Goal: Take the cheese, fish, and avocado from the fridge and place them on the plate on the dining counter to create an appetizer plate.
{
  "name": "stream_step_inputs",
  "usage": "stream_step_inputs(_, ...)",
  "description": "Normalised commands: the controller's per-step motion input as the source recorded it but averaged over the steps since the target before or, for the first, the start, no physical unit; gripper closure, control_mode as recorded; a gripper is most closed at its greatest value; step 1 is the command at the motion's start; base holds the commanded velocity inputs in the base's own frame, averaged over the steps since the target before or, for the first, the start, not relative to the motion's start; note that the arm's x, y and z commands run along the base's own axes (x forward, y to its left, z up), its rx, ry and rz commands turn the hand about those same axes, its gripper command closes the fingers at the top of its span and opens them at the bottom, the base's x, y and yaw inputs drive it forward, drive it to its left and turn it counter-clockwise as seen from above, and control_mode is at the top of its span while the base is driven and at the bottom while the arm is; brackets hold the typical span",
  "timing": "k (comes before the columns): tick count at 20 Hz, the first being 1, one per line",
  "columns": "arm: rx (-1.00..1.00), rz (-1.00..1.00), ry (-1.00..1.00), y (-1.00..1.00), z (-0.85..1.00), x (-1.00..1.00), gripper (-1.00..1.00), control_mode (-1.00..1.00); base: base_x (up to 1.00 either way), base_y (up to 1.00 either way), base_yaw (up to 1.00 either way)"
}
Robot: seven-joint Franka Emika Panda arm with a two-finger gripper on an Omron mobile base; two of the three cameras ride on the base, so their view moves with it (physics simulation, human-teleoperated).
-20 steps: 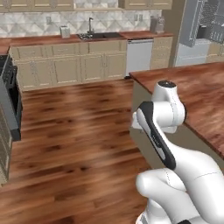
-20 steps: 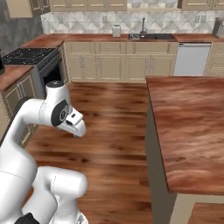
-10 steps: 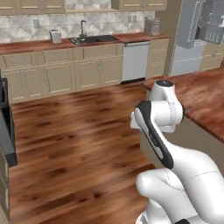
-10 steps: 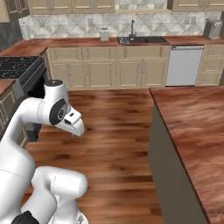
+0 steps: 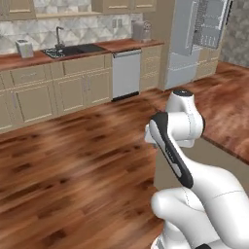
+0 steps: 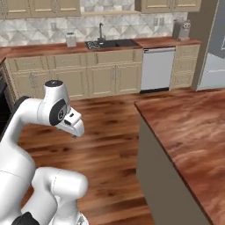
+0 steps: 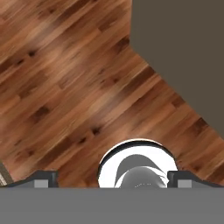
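Note:
The fridge point(image 5: 187, 46) stands at the far right of the room, one door swung open with white wire shelves point(image 5: 211, 22) showing; its grey side also shows point(image 6: 215, 52). The dining counter point(image 6: 189, 127) is a reddish-brown slab to my right point(image 5: 231, 138). My arm is folded close to the base, hand pointing down at the floor. My gripper point(image 7: 113, 179) is open, its dark fingertips point(image 7: 43, 178) wide apart with nothing between them. The cheese, fish, avocado and plate are out of view.
Wood floor point(image 5: 73, 160) stretches ahead. Along the back wall runs a counter over beige cabinets with a sink point(image 6: 105, 43), a toaster point(image 5: 23, 47) and a dishwasher point(image 6: 156, 68). The dining counter's dark side panel point(image 7: 183, 52) is close to my hand.
The whole scene has slid left in both base views: the base has turned right, bringing the fridge and dishwasher further in. The arm keeps its folded pose and the gripper stays open.

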Motion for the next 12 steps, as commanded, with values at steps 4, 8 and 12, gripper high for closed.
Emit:
stream_step_inputs(4, 0.00, 0.00, 0.00, 0.00, 0.00, 0.00, -1.00, 1.00, 1.00, 0.69, -0.36)
stream_step_inputs(8, 0.00, 0.00, 0.00, 0.00, 0.00, 0.00, -1.00, 1.00, 1.00, 0.73, -0.35)
stream_step_inputs(12, 0.00, 0.00, 0.00, 0.00, 0.00, 0.00, -1.00, 1.00, 1.00, 0.81, -0.35)
